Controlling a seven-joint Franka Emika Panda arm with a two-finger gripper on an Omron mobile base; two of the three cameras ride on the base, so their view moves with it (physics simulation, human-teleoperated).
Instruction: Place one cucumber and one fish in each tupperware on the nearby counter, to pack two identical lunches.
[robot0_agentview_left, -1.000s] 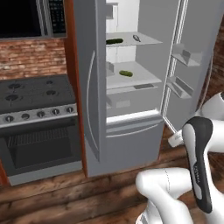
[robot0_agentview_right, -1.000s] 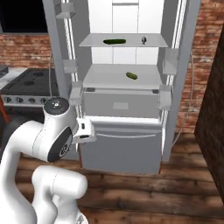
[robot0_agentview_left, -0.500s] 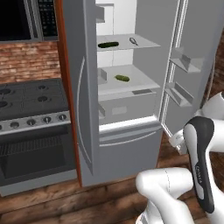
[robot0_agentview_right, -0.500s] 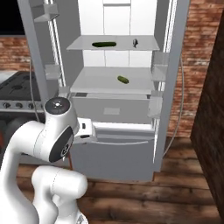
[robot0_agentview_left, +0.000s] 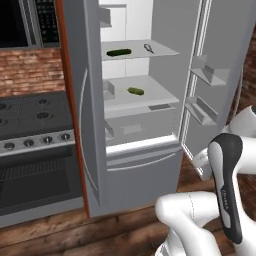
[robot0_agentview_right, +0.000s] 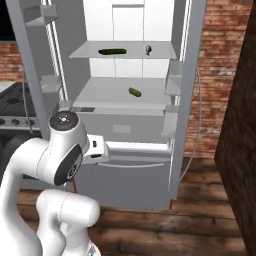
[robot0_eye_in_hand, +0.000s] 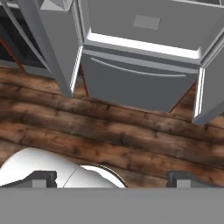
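Observation:
Inside the open fridge, a long green cucumber (robot0_agentview_left: 119, 52) (robot0_agentview_right: 111, 51) lies on the upper shelf. A small dark thing (robot0_agentview_left: 149, 48) (robot0_agentview_right: 148, 49) that may be a fish sits to its right. A shorter cucumber (robot0_agentview_left: 135, 91) (robot0_agentview_right: 134, 92) rests on the shelf below. My gripper (robot0_eye_in_hand: 113, 179) is folded low in front of the fridge and looks down at the wooden floor. It is open, with nothing between its fingertips (robot0_eye_in_hand: 43, 178). The tupperware and the counter are out of view.
The fridge's left door (robot0_agentview_left: 82, 100) and right door (robot0_agentview_left: 220, 75) stand wide open, and the freezer drawer (robot0_eye_in_hand: 135, 83) below is closed. A black gas stove (robot0_agentview_left: 30, 120) stands to the left. A dark cabinet side (robot0_agentview_right: 240, 125) rises at the right, over wooden floor (robot0_eye_in_hand: 109, 127).
Both base views have shifted and the fridge looms larger, so the base has driven closer and sideways. The arm's folded pose and the open gripper look unchanged.

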